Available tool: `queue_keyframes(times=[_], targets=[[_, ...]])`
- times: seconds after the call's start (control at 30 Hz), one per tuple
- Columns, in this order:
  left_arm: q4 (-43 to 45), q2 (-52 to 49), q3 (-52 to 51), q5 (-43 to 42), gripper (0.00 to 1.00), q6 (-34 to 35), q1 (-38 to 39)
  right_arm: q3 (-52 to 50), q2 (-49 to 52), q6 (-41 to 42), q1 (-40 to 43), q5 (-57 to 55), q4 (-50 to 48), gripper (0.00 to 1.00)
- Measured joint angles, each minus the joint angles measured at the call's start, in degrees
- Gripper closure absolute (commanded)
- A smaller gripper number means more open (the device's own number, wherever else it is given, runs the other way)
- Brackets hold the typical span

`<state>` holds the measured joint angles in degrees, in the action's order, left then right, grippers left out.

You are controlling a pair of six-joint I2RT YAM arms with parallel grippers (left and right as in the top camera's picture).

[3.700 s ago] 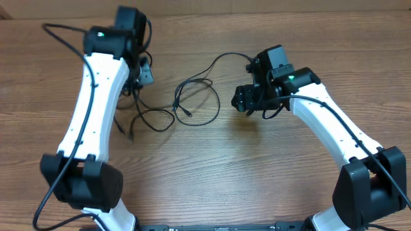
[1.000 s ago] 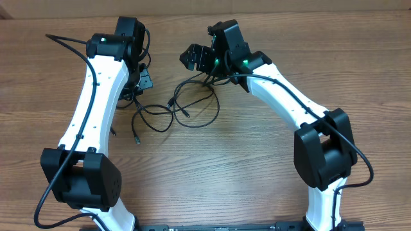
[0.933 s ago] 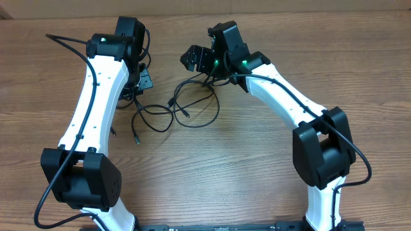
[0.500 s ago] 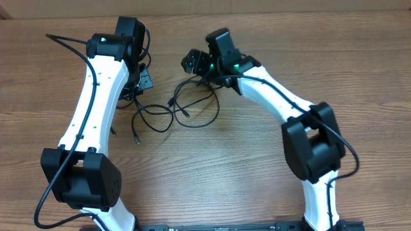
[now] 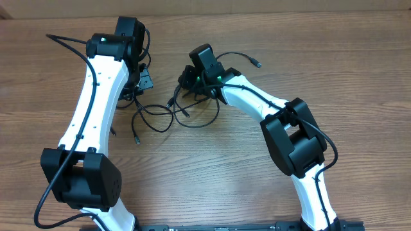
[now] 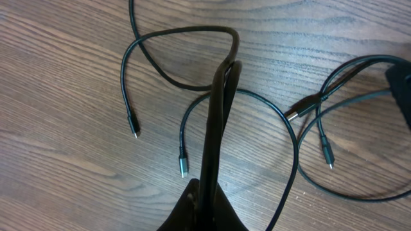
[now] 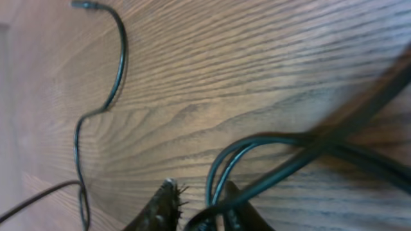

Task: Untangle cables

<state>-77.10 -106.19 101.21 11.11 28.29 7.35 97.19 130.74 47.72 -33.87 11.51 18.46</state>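
Observation:
The cables (image 5: 186, 110) are thin black cords lying in tangled loops on the wood between the arms. One plug end (image 5: 257, 63) trails off to the upper right. My left gripper (image 5: 138, 80) is shut on a folded cable (image 6: 221, 109) that runs straight up from its jaws (image 6: 209, 199). Silver-tipped plugs (image 6: 183, 168) lie loose beside it. My right gripper (image 5: 186, 78) sits over the top of the tangle. Its jaws (image 7: 199, 208) are only narrowly apart around two cable strands (image 7: 221, 170). The strands rest against the right finger (image 7: 234, 205), with a gap to the left finger.
The table is bare wood (image 5: 212, 173). The thicker black arm cable (image 5: 61, 38) arcs off the left arm at the upper left. The white right arm (image 5: 250, 99) stretches across the table's middle toward the tangle.
My right arm has swung left and down onto the tangle, and its jaws have narrowed from wide open to close around strands. The left arm has lowered slightly.

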Motion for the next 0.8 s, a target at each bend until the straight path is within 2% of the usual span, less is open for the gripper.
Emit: queue_keyframes(times=[0.23,0.4,0.53,0.8], targets=[[0.02,0.00,0.04,-0.02,0.96,-0.02,0.00,0.04,-0.26,-5.16,2.64,2.14,1.07,0.96],[0.48,0.00,0.04,-0.02,0.96,-0.02,0.00,2.47,-3.69,-10.60,7.65,5.03,7.45,0.96],[0.63,0.00,0.07,-0.02,0.96,0.00,0.00,7.85,-10.12,-15.04,11.41,6.38,11.82,0.96],[0.63,0.00,0.09,-0.02,0.96,-0.04,0.00,13.62,-28.22,-18.47,21.40,7.04,11.15,0.96]])
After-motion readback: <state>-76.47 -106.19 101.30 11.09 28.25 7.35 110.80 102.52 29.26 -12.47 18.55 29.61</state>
